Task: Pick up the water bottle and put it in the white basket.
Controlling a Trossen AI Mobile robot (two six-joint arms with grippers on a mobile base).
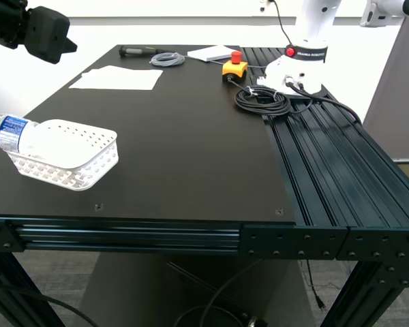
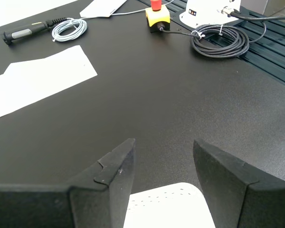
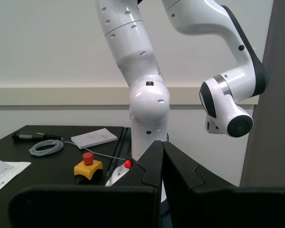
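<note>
Looks like the placing step is basically wrapping up. At the far left of the exterior view the water bottle lies on its side with its lower end resting in the white basket and its neck poking out over the rim toward the frame's left edge, where it's cut off, so I can't see the cap at all. The basket itself sits flat on the black tabletop.

My first gripper has its fingers spread wide with nothing between them, hovering over a white rounded bit at the bottom of its wrist view that I take for the basket. Next move, I'd guess, is just backing away cleanly without bumping the basket, maybe checking the bottle doesn't roll out.

My second gripper has its fingers pressed together, empty, pointed at the neighbouring white robot arm.
</note>
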